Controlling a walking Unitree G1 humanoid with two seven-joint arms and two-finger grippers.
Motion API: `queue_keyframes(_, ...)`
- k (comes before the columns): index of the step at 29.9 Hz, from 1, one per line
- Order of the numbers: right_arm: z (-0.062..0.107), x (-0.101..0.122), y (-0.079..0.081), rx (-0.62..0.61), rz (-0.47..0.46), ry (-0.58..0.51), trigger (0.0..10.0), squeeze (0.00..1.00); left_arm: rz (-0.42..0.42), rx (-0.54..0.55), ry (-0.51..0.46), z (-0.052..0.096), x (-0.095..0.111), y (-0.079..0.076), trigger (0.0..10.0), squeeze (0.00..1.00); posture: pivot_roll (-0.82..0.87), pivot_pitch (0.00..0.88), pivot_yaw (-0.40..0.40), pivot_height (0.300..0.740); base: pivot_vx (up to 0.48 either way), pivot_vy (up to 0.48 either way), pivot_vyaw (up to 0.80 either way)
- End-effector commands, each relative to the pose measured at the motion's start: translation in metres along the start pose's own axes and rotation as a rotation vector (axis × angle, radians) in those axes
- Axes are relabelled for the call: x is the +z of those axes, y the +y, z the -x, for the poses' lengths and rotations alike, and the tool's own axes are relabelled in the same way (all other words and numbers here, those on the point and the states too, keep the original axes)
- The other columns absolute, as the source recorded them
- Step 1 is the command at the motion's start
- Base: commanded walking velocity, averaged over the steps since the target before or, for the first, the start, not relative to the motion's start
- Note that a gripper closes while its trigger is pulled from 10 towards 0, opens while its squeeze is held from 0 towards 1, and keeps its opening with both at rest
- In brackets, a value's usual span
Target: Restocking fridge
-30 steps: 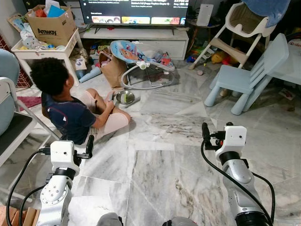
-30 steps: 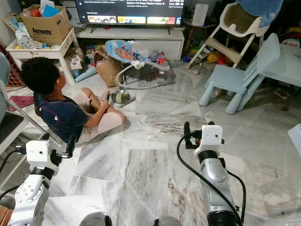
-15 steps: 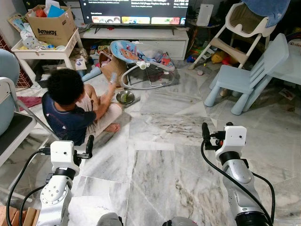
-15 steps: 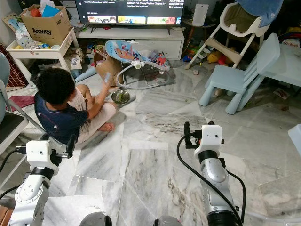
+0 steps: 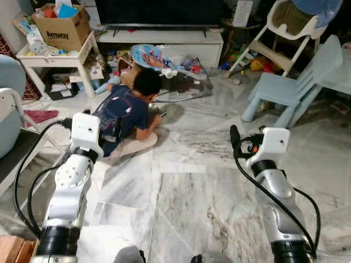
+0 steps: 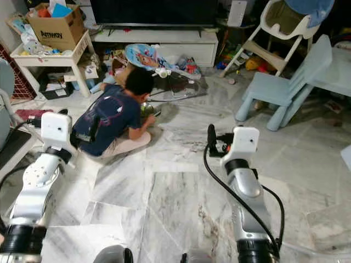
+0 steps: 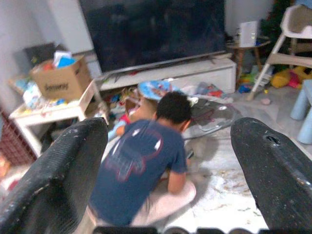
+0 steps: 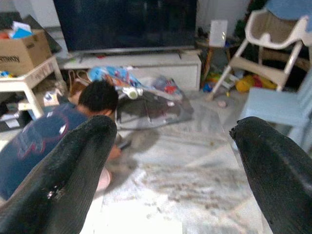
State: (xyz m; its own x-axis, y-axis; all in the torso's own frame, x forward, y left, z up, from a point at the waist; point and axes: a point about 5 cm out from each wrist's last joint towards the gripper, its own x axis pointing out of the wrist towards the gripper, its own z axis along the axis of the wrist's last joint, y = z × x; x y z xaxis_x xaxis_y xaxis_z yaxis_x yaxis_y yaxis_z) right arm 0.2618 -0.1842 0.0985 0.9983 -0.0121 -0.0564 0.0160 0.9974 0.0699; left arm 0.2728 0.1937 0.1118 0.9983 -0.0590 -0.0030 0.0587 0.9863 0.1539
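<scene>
Marble floor (image 5: 181, 192): grey-veined pale tiles spread under both arms and across the room.
Television (image 6: 153, 11): dark screen at the far wall, on a low white TV stand (image 6: 164, 41).
Person (image 5: 127, 112): seated on the floor in a navy T-shirt, back to the robot, leaning forward toward the baby bouncer; just beyond the left arm.
High chair (image 6: 279, 30): white and wooden, far right, beside the stand.
Blue chair (image 5: 296, 85): pale blue child's plastic chair on the right, near a matching table edge (image 5: 343, 68).
Side table (image 6: 52, 55): white, far left, carrying a cardboard box (image 6: 55, 24) stuffed with items.
Baby bouncer (image 5: 164, 63): blue patterned seat on a wire frame, in front of the stand, with toys scattered around it.
Left arm (image 5: 68, 192): silver, raised forward at the left.
Right arm (image 5: 274, 192): silver, raised forward over bare floor.
Left gripper (image 7: 170, 165): fingers spread wide, nothing between them; the person shows through the gap.
Right gripper (image 8: 170, 170): fingers spread wide, holding nothing, aimed at the bouncer and stand.
Metal bowl (image 6: 147, 108): on the floor in front of the person, partly hidden.
Fridge and restocking goods: cannot tell where they are.
</scene>
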Motion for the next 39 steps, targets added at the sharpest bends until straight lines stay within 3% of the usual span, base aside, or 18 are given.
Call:
queue_keyframes(1, 0.006, -0.001, -0.004, -0.009, -0.012, 0.016, 10.0, 0.00, 0.021, 0.012, 0.023, 0.010, -0.005, -0.001, 10.0, 0.00, -0.06, 0.000, 0.000, 0.740, 0.000, 0.000, 0.00)
queue_keyframes(3, 0.011, -0.003, -0.005, 0.001, -0.018, 0.038, 10.0, 0.00, 0.011, -0.007, 0.054, 0.026, -0.014, -0.006, 10.0, 0.00, -0.05, 0.015, -0.012, 0.740, 0.000, 0.000, 0.00)
queue_keyframes(8, 0.013, -0.004, 0.001, 0.044, -0.008, 0.056, 10.0, 0.00, 0.002, 0.010, 0.084, 0.036, -0.015, -0.005, 10.0, 0.00, -0.03, 0.030, -0.032, 0.740, 0.000, 0.000, 0.00)
queue_keyframes(16, 0.005, 0.002, 0.010, 0.075, -0.006, 0.036, 10.0, 0.00, -0.018, 0.023, 0.069, 0.030, -0.005, 0.000, 10.0, 0.00, -0.02, 0.031, -0.019, 0.740, -0.158, 0.160, 0.00)
queue_keyframes(30, 0.005, -0.005, 0.001, -0.035, 0.017, 0.093, 10.0, 0.00, -0.026, -0.009, 0.086, 0.027, -0.003, -0.007, 10.0, 0.00, -0.03, 0.035, -0.006, 0.740, -0.343, 0.037, 0.00)
queue_keyframes(39, 0.003, -0.004, 0.004, -0.008, 0.002, 0.089, 10.0, 0.00, -0.022, -0.007, 0.079, 0.022, -0.001, -0.008, 10.0, 0.00, -0.03, 0.028, -0.008, 0.740, -0.366, 0.000, 0.00)
